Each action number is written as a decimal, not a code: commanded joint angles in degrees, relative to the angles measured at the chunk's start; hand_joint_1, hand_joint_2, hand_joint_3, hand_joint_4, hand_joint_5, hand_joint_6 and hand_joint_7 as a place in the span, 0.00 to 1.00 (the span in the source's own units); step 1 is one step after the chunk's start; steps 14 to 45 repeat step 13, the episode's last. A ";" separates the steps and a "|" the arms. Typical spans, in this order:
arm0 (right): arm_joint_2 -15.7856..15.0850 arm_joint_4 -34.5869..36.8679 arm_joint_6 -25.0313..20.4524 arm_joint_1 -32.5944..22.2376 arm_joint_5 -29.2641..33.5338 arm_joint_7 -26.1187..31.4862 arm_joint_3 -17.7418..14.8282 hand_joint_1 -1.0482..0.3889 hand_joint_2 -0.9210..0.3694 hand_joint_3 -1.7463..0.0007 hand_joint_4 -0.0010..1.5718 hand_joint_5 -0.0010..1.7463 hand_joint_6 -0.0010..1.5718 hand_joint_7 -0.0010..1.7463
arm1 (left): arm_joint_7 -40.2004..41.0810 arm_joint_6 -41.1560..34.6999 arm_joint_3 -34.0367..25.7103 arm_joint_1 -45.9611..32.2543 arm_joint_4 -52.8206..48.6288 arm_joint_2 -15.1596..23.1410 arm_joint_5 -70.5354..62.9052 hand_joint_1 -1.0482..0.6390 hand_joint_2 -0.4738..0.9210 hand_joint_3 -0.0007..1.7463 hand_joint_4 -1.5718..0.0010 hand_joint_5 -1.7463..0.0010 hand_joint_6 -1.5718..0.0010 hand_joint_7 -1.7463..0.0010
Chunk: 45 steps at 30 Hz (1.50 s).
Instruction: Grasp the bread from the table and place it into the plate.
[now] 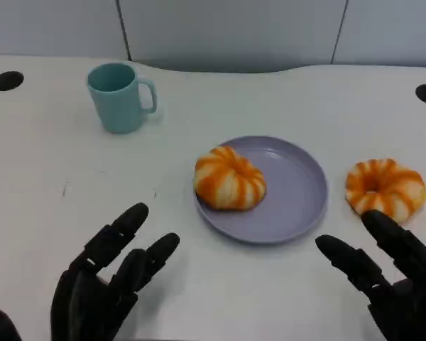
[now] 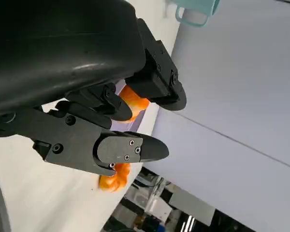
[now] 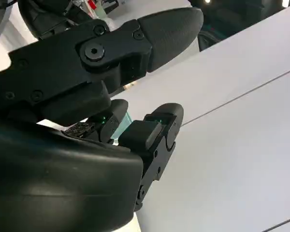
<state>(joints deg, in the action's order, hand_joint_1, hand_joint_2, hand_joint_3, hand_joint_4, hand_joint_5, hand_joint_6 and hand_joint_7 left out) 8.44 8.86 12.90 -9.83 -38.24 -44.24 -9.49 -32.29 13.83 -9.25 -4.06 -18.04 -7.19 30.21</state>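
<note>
A purple plate [image 1: 298, 192] sits mid-tabletop [image 1: 50, 177] with one bread [image 1: 229, 179] on its left edge. A second bread [image 1: 383, 188] lies just right of the plate, likely next to go in. The right hand [image 1: 383, 277] hovers near it, the left hand [image 1: 110, 273] below-left of the plate, both spread and empty.

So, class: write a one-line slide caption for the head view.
Open left hand and right hand flank a purple plate holding one bread; second bread waits beside it.

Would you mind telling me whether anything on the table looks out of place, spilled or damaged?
Nothing looks spilled or damaged. One bread sits at the left edge of the purple plate, overhanging its rim slightly. The second bread lies on the table right of the plate. The teal mug stands upright.
</note>
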 commanded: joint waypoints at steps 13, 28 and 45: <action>2.52 -0.22 2.31 0.44 1.95 2.40 0.86 0.32 0.00 0.96 0.42 0.18 0.47 0.00 | -0.38 -2.03 -3.29 3.06 -1.38 2.08 0.93 0.40 1.00 0.21 0.49 0.97 0.55 0.99; 2.52 -0.22 2.31 0.44 1.95 2.40 0.86 0.32 0.00 0.96 0.42 0.18 0.47 0.00 | -0.38 -2.03 -3.29 3.06 -1.38 2.08 0.93 0.40 1.00 0.21 0.49 0.97 0.55 0.99; 2.52 -0.22 2.31 0.44 1.95 2.40 0.86 0.32 0.00 0.96 0.42 0.18 0.47 0.00 | -0.38 -2.03 -3.29 3.06 -1.38 2.08 0.93 0.40 1.00 0.21 0.49 0.97 0.55 0.99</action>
